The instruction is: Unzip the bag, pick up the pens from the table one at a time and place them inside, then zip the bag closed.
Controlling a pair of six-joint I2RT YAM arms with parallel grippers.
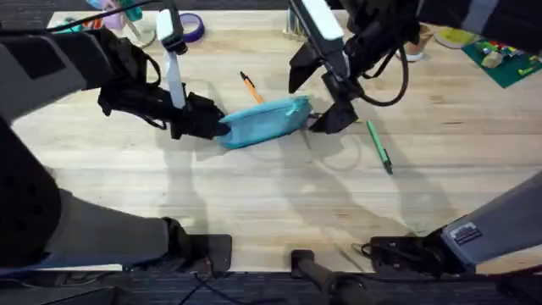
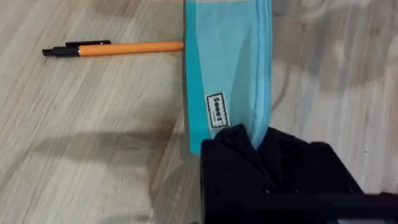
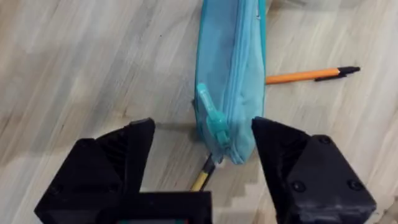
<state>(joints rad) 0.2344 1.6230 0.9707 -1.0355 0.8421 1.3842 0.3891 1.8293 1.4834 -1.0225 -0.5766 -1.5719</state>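
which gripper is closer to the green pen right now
Right. The right gripper is at the bag's zipper end, open, a short way from the green pen. The left gripper is shut on the bag's far end, with the whole bag between.

Both arms are showing matte black links with grey housings near the bases. Left claw (image 1: 222,127): black angular fingers, with a white cylindrical segment sitting just behind it on the arm. Right claw (image 3: 202,158): two chunky black faceted fingers (image 3: 118,162), round screws showing on the outer finger block. A white link is running just above the right claw, with a black cable looping beside it. The right arm's grey base housing is carrying a small label.
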